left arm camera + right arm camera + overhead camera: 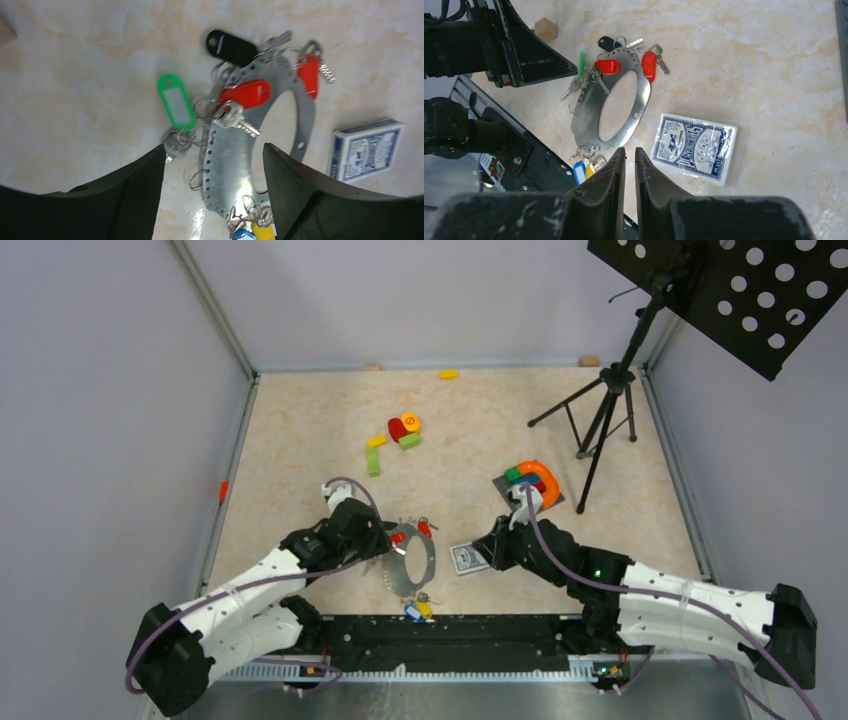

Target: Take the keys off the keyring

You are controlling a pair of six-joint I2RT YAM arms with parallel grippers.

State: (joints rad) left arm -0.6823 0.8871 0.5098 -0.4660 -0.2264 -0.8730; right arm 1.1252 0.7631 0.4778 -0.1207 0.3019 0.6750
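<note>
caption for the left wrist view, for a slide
Open left end effector above the perforated keyring and tagged keys, card box alongside.

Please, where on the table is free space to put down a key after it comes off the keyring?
Bare table lies between the toy blocks and the tripod, and between the blocks and the left wall. Around the keyring it is crowded: the keys and the card box lie close there.

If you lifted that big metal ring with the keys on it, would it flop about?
Probably stiff: the keyring looks like a flat metal plate. The keys hang loosely along its edge, so they would likely swing and clatter. Lying flat and shiny, it may be slippery to pinch.
</note>
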